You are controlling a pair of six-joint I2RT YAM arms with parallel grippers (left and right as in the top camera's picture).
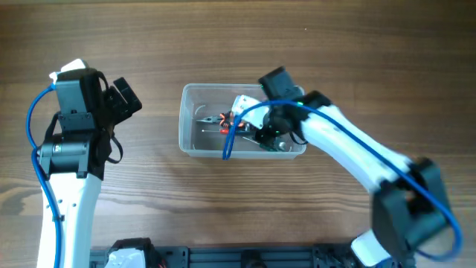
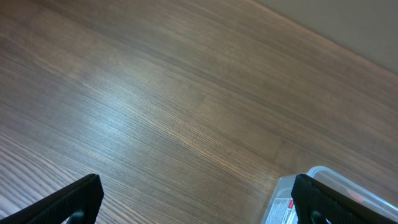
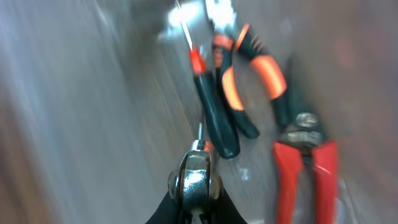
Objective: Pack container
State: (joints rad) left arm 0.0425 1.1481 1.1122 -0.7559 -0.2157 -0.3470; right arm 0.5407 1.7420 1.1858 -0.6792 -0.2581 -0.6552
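Right pincer is pinched tight on a shiny silver metal tool (the picture is too blurry to tell what kind). It is down inside the clear, see-through plastic box with round corners. Just past it, on the floor of the box, lie a black screwdriver with a red ring, black and orange pliers and red-handled cutters. The box sits in the middle of the brown wooden table. Left pincer is well off to the side, wide open, holding nothing, above bare wood.
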